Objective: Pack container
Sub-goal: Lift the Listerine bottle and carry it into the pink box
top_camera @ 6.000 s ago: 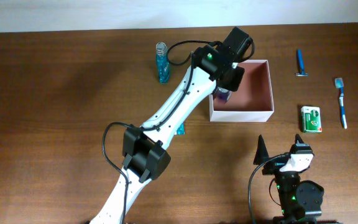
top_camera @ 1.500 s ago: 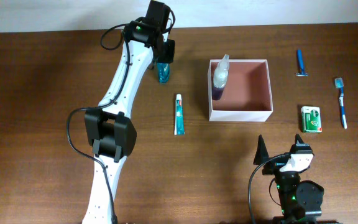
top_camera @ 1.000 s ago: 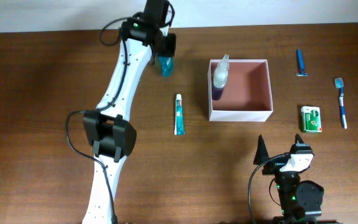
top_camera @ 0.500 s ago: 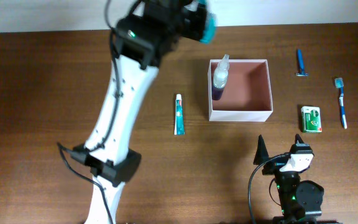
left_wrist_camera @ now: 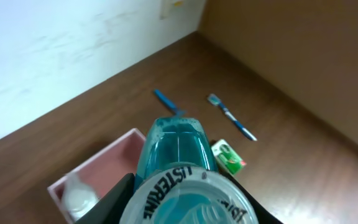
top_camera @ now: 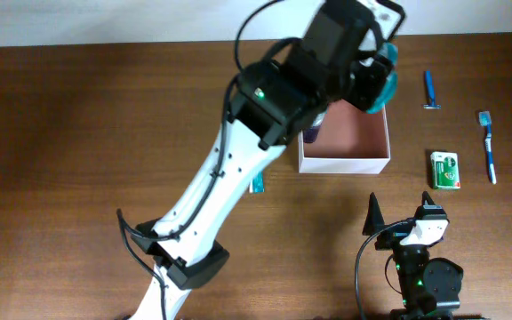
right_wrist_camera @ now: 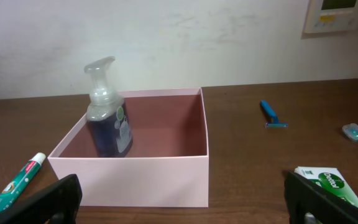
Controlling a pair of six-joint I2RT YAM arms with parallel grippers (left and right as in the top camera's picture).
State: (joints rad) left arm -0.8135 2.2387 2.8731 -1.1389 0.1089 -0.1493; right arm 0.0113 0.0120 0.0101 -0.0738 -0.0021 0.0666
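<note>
Wood table (top_camera: 78, 133), dark brown grain, white wall (right_wrist_camera: 166, 37) behind; container (right_wrist_camera: 129, 180) sits right of centre.
Right gripper (right_wrist_camera: 185, 199) at near edge, jaws wide apart, holding nothing. Beyond it: green-and-white packet (top_camera: 446, 169), print reading "Dettol", and the container with pump bottle (right_wrist_camera: 107, 118) upright inside at left. Toothpaste (right_wrist_camera: 17, 180) lies left, toothbrush (top_camera: 487, 147) and razor (top_camera: 429, 89) right. Left gripper (top_camera: 367, 80) clamped on teal bottle (left_wrist_camera: 176, 155) reading "LISTERINE", over container's far edge.
</note>
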